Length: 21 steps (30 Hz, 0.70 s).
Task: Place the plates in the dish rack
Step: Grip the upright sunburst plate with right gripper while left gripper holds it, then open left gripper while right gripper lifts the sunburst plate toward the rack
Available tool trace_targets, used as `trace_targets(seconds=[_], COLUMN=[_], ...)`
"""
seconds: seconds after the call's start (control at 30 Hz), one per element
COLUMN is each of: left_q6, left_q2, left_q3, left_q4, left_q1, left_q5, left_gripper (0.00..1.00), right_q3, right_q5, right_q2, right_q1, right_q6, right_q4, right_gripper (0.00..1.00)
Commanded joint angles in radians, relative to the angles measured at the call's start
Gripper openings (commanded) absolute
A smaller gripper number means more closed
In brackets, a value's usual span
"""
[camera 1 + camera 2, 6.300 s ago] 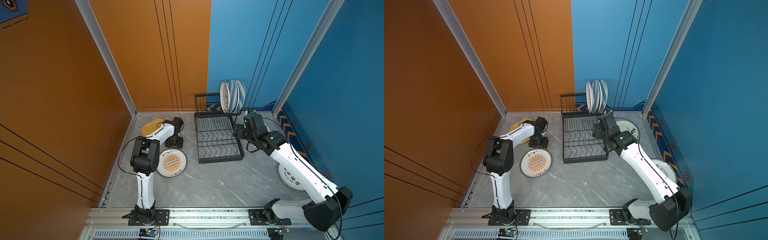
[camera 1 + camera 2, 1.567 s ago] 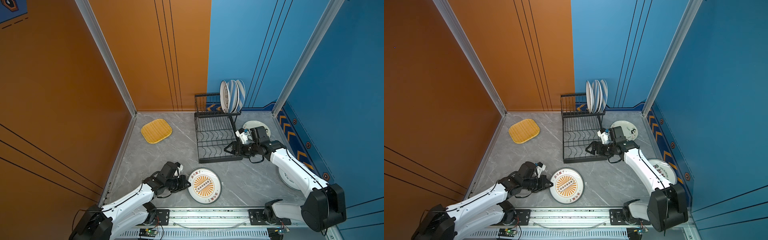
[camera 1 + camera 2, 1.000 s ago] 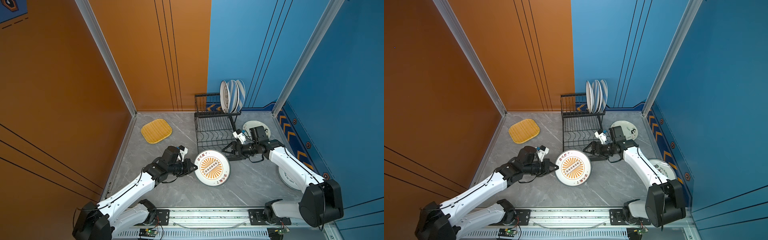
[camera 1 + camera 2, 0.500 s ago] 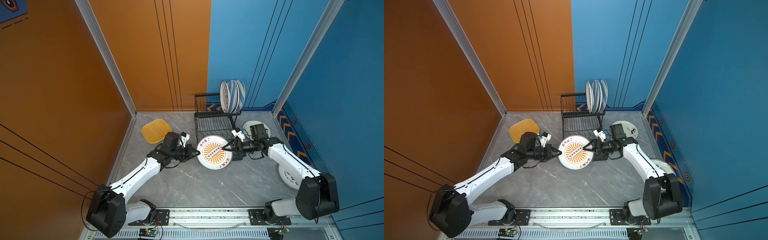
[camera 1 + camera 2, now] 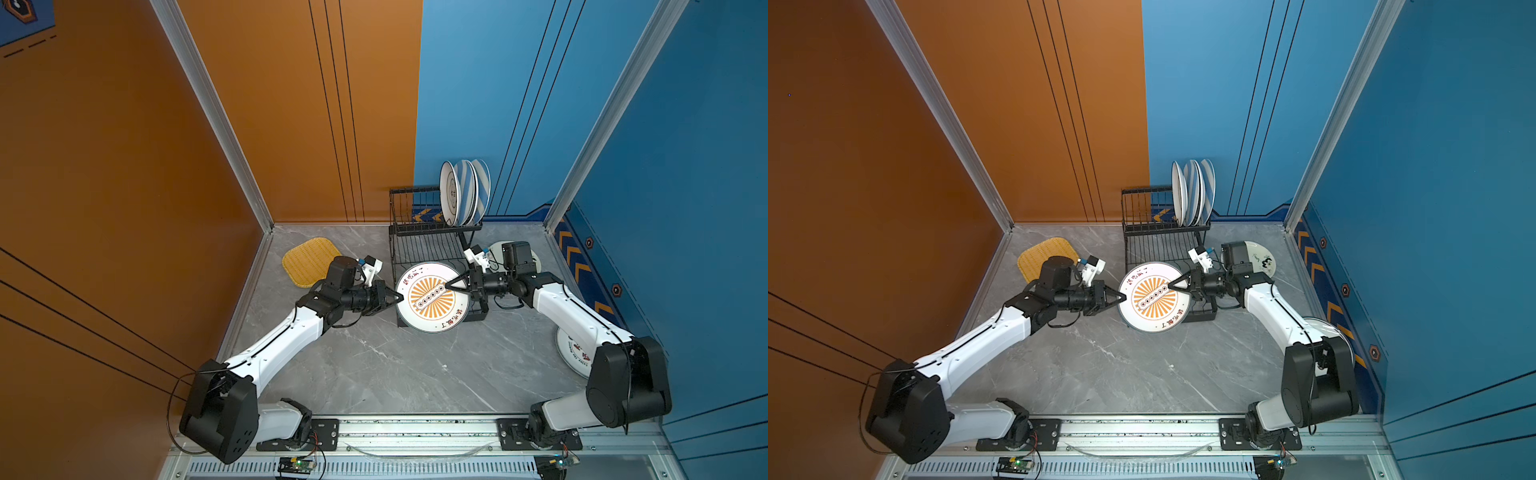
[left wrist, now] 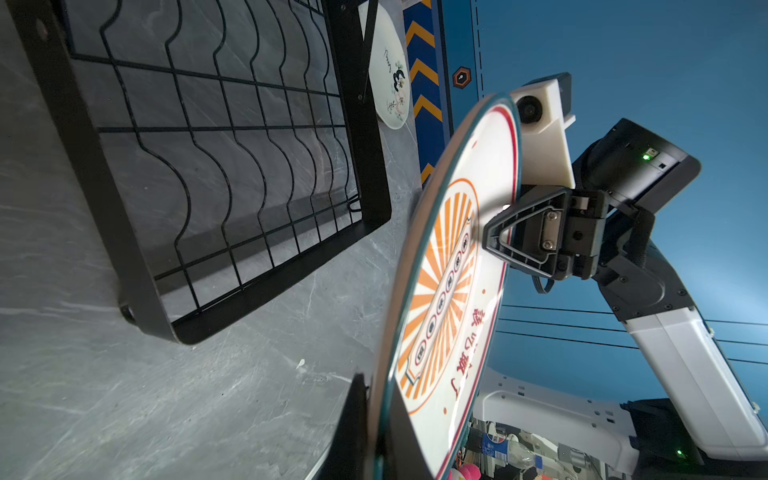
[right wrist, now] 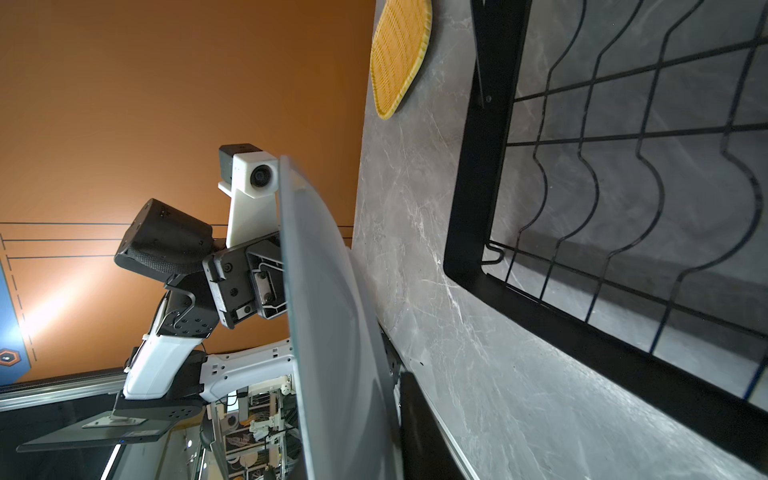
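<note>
Currently the sunburst plate [image 5: 432,296] faces upward, its printed band [image 5: 420,302] diagonal.

Both top views are hanging high over the front rail [image 5: 415,428], tilting down toward the back wall where the orange panel [image 5: 291,104] is meeting the blue panel [image 5: 478,83]. They are sharing nearly everything: the grey tabletop [image 5: 374,365], the dish rack [image 5: 432,232], the left arm [image 5: 282,345] and the right arm [image 5: 573,316].

The left wrist camera [image 7: 257,176] is sitting right at the sunburst plate [image 6: 449,291], rolled sideways, skimming its printed face toward the right arm. The right wrist camera [image 6: 536,112] is facing back along the plate's plain underside toward the left arm. Both are catching the rack's wavy base up close.
</note>
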Motion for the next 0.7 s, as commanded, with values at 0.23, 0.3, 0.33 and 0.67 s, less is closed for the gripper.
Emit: trace_targets(seconds=[0.23,0.3,0.33,0.67], left_q6=[0.029,0.035,0.041,0.142], left_q2=[0.065,0.066,0.061,0.04], left_q3=[0.07,0.07,0.07,0.102], left_q4=[0.063,0.057,0.045,-0.166], left_q1=[0.03,0.039,0.045,0.124], left_q5=[0.077,0.077,0.072,-0.039], left_gripper=[0.0,0.0,0.0,0.81], right_q3=[0.033,0.04,0.046,0.25], right_q5=[-0.044,-0.022,-0.007,0.428], right_q2=[0.017,0.011,0.008,-0.061], right_q1=[0.033,0.034,0.033,0.071], right_q6=[0.058,0.063,0.063,-0.122], right_q4=[0.076,0.071,0.065,-0.356], right_gripper=[0.0,0.0,0.0,0.0])
